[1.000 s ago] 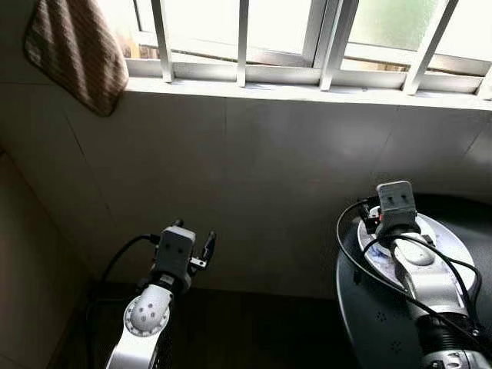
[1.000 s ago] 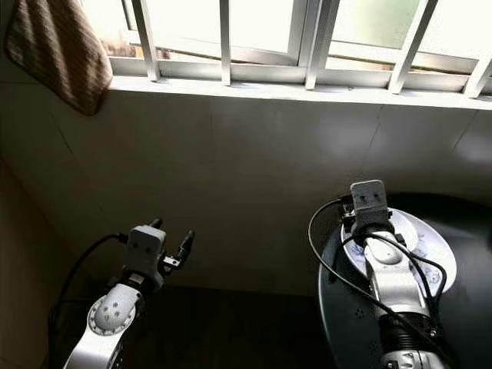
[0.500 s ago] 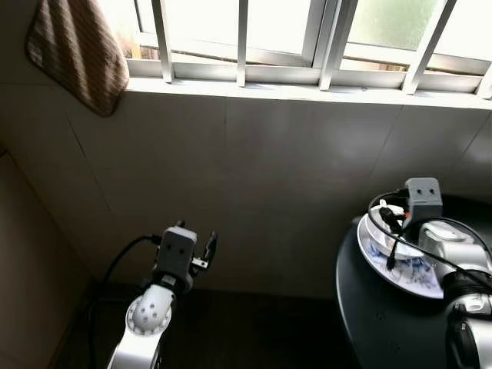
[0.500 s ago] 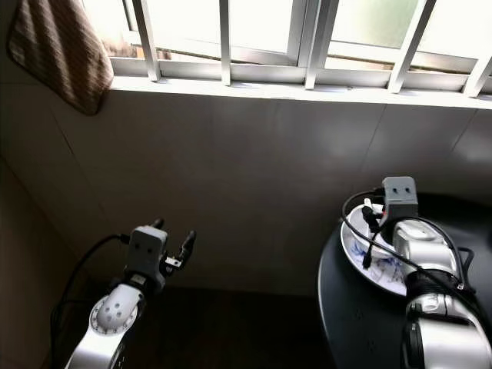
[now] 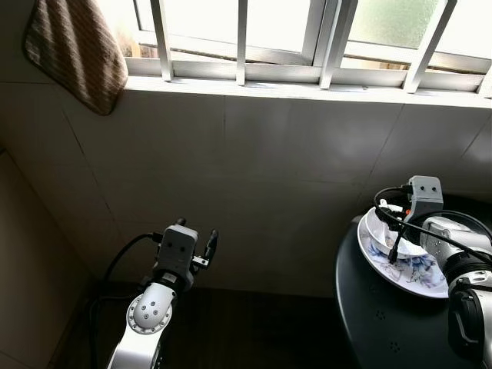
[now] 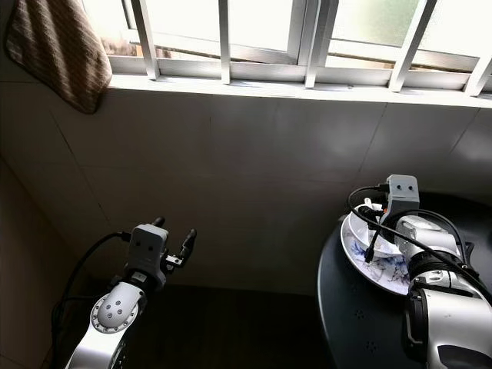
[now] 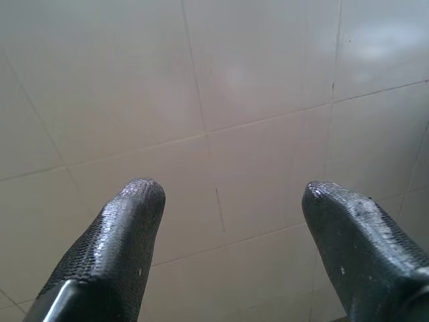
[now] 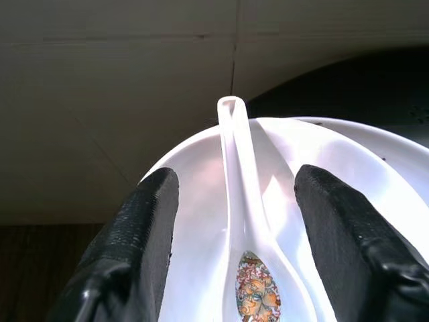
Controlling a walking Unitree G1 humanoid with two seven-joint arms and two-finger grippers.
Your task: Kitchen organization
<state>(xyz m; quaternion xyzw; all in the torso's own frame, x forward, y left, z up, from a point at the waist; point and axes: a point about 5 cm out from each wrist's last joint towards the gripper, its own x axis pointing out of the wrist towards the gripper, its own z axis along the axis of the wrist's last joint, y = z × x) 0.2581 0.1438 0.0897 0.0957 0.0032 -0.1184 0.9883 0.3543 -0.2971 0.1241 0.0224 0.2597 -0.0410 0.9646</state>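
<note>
Moved since a second ago: our right gripper [image 8: 231, 221], from above the plate [image 5: 415, 273] to low over the bowl [image 8: 201, 201], fingers spread astride the spoon [image 8: 242, 221]. Spoon: white ceramic, light, slippery, brittle; we judge the handle's middle the best hold. Left gripper [image 7: 228, 208]: spread, idle, facing wall tiles.

A: What's hanging up by the window?
B: A brown striped cloth [image 5: 75, 50] is hanging at the upper left corner, draping over the sill's end. White window bars [image 5: 242, 40] are standing across the bright panes, and daylight is coming through.
A: And below?
B: A pale tiled wall [image 5: 254, 177] is running down from the sill [image 6: 292, 91] into shadow, meeting a dark floor [image 5: 254, 330].
</note>
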